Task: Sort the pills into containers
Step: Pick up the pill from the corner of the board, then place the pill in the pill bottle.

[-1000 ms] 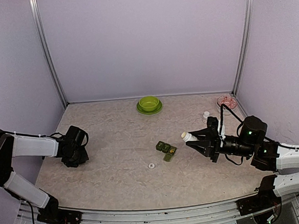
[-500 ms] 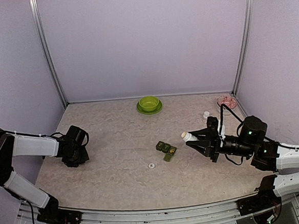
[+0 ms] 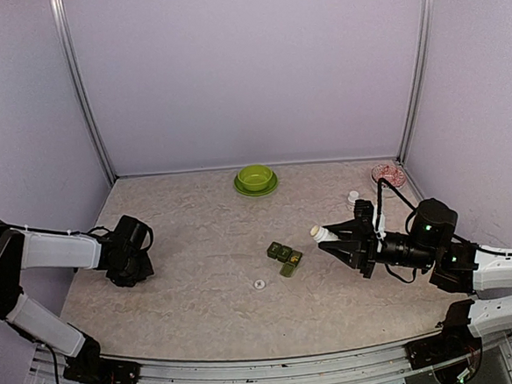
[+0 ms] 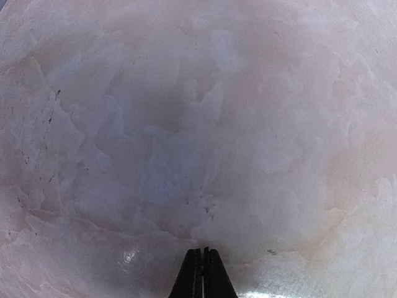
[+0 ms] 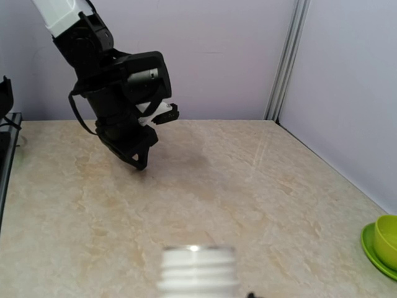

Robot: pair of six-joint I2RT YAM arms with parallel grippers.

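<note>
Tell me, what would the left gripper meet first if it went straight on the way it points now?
The table top: the left gripper points down at it, jaws shut, with nothing between; distance unclear.

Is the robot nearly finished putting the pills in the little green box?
Not nearly. Done: a flat white round cap lies on the table. In hand: the right gripper holds a small white uncapped bottle on its side, near the dark green three-compartment pill box. Left: no pills show in the box, so sorting remains. The left gripper is shut, empty.
</note>
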